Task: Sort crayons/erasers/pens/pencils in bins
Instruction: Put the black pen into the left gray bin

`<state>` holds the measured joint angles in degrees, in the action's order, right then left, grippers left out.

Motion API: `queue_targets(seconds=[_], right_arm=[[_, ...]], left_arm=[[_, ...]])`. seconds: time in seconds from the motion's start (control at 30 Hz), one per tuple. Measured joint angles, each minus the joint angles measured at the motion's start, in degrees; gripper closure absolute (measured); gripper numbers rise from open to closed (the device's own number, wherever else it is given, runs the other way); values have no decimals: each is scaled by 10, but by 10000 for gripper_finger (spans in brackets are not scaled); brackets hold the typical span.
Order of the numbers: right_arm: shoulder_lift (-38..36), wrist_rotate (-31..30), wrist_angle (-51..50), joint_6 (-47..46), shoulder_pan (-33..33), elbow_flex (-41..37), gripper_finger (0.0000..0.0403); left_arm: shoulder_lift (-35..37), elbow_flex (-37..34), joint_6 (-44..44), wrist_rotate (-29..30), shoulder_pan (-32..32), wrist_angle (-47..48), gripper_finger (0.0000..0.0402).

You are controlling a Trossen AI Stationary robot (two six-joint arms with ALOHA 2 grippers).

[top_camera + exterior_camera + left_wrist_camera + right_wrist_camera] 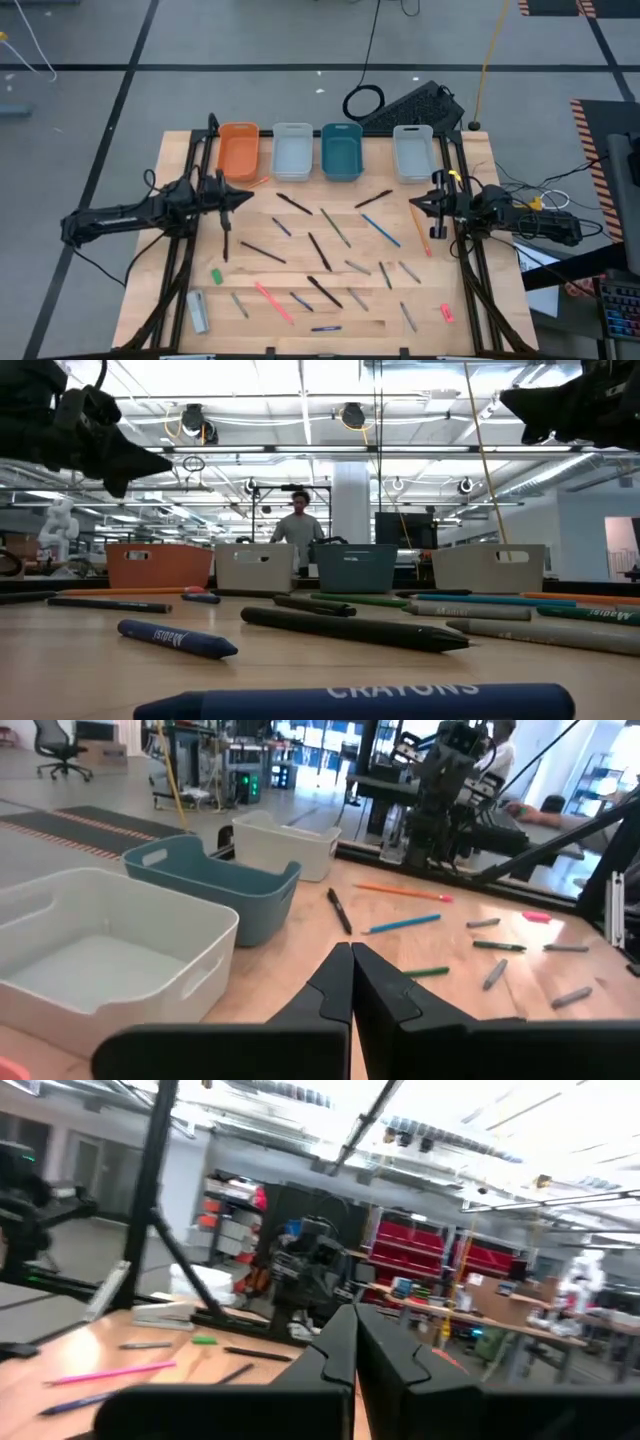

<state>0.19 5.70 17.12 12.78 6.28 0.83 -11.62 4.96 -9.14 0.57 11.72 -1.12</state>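
Evidently nothing is sorted yet: the left gripper and right gripper, both clenched on nothing, hover at the table's sides, the bins line the far edge, and the green eraser and pink-red eraser lie near the front.

A wooden table carries four bins in a row along its far edge. Pens, pencils and crayons lie scattered across it, with a green eraser and a pink-red eraser.

Two matte black jointed arms, black cables, tapered dark fingers
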Motion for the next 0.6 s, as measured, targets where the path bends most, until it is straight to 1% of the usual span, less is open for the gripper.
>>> queue_targets(seconds=[0.17, 0.3, 0.47, 0.6], right_arm=[[0, -4, 7, 0, 0, 0, 403], [0, -21, 9, 0, 0, 0, 403], [0, -72, 19, 9, 0, 0, 403], [0, -104, 19, 32, 0, 0, 403]], left_arm=[[-77, 64, 29, -3, -1, 41, 400], [-146, 117, 39, -5, -3, 86, 400], [-233, 187, 56, -5, -3, 157, 400], [-300, 231, 73, -5, -3, 190, 401]])
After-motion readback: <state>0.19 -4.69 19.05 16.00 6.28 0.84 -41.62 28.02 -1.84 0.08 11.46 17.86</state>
